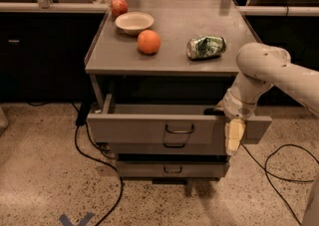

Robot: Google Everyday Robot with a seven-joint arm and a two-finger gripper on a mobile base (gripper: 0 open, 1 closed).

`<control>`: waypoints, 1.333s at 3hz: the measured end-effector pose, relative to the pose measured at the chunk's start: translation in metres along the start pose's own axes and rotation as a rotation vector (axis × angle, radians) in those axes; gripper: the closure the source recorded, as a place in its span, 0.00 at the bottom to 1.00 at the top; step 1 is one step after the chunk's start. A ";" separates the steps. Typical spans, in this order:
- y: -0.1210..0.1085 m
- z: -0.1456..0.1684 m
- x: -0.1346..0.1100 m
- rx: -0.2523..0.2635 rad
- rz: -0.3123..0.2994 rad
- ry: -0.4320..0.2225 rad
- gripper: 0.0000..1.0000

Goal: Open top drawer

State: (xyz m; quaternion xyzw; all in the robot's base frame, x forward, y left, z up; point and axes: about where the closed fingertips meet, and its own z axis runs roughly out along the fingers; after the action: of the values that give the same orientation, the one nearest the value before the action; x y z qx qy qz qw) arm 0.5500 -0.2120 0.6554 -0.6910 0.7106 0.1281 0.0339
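Observation:
The top drawer (149, 128) of the grey cabinet is pulled far out. Its wide grey front carries a small dark wire loop handle (179, 129) at centre, and its shallow tray shows behind the front. My gripper (233, 133) hangs at the right part of the drawer front, to the right of the handle, with a pale finger (234, 136) pointing down over the front. My white arm (269, 70) reaches in from the right.
On the cabinet top (174, 56) lie an orange (148, 41), a shallow bowl (134, 22), a red apple (118, 6) and a crushed green can (206, 47). Two narrower drawers (172, 169) sit below. Black cables (94, 160) run on the floor left and right.

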 end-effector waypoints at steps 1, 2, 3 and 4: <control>0.000 0.000 0.000 0.000 0.000 0.000 0.00; 0.009 0.008 0.000 -0.019 0.003 0.010 0.00; 0.025 0.017 0.000 -0.034 0.013 0.033 0.00; 0.026 0.013 -0.001 -0.034 0.013 0.033 0.00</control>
State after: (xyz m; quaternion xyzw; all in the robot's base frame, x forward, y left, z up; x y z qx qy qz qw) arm 0.5223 -0.2080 0.6464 -0.6889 0.7132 0.1290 0.0096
